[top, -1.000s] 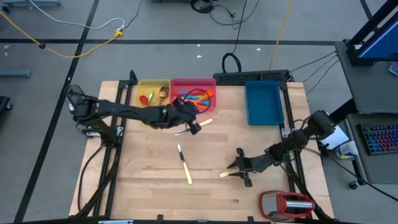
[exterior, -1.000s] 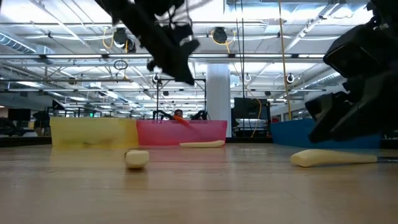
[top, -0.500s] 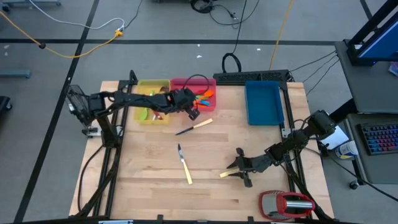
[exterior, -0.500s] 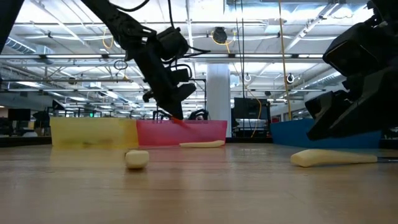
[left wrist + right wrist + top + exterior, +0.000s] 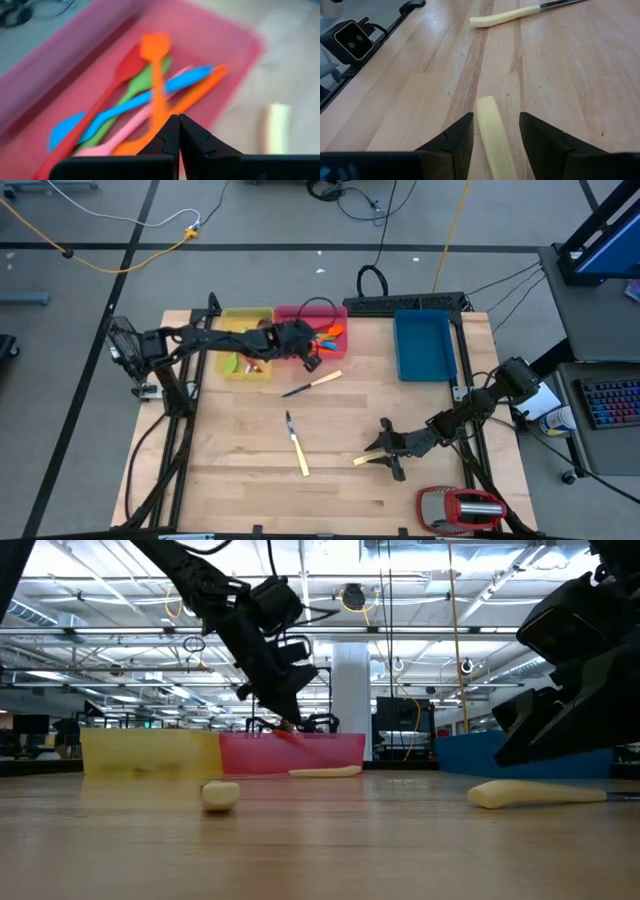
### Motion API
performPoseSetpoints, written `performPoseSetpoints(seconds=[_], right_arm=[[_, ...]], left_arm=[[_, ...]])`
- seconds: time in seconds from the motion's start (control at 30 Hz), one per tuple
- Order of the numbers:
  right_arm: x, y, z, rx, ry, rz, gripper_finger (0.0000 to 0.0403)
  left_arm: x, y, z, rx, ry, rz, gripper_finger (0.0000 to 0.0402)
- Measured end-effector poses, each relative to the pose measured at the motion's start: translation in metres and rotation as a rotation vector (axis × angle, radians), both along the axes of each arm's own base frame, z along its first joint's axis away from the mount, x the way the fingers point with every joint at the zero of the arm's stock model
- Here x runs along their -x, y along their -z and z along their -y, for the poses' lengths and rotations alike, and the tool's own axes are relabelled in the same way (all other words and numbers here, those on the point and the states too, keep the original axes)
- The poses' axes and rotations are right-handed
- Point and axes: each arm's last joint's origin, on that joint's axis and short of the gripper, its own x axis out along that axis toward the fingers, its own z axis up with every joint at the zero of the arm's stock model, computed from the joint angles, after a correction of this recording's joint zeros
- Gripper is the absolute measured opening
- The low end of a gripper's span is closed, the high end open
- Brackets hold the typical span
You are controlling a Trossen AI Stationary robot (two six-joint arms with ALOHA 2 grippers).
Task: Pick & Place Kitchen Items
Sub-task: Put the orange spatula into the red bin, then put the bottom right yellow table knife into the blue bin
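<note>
R gripper (image 5: pixel 492 132) low at near table (image 5: pixel 240 480) edge, fingers part open, straddling cream knife handle (image 5: pixel 493 132), long axis running straight ahead. L gripper (image 5: pixel 178 131) pinched shut, empty, over pink tray (image 5: pixel 235 30) w/ spatulas (image 5: pixel 155 75) lying lengthwise.

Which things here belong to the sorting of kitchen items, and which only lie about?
Belong to the job:
- spatulas in the pink tray
- cream-handled knives: one near the pink tray, one mid-table, one between the open right pincer's fingers
- left pincer, shut, over the pink tray
- blue tray
- yellow tray

Just lying about:
- red-and-silver gadget
</note>
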Motion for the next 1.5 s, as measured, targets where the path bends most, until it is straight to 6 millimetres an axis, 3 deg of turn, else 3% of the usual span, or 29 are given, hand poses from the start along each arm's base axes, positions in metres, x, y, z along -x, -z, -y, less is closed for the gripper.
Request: performPoseSetpoints(seconds=[0.23, 0.47, 0.6, 0.7, 0.9, 1.17, 1.5], right_arm=[[0.000, 0.000, 0.000, 0.001, -0.001, 0.000, 0.0154], [0.000, 0.000, 0.000, -0.001, 0.001, 0.000, 0.0157], [0.000, 0.000, 0.000, -0.002, 0.000, 0.000, 0.0157], [0.000, 0.000, 0.000, -0.008, -0.017, -0.005, 0.0157], [0.001, 0.000, -0.003, -0.030, -0.071, -0.018, 0.0158], [0.000, 0.000, 0.000, 0.073, -0.029, 0.014, 0.0158], [-0.006, 0.011, -0.002, 0.071, -0.015, -0.031, 0.0188]], left_arm=[[-0.002, 0.002, 0.012, 0.007, 0.041, -0.042, 0.0004], [0.015, 0.011, 0.000, -0.018, -0.138, -0.182, 0.0006], [0.017, 0.009, -0.004, -0.007, -0.172, -0.160, 0.0005], [0.016, -0.005, 0.002, -0.031, -0.148, -0.107, 0.0007], [0.018, -0.046, 0.033, -0.071, -0.060, 0.025, 0.0010], [0.029, -0.095, 0.082, -0.098, 0.075, 0.198, 0.0003], [0.033, -0.113, 0.130, -0.093, 0.224, 0.295, 0.0012]])
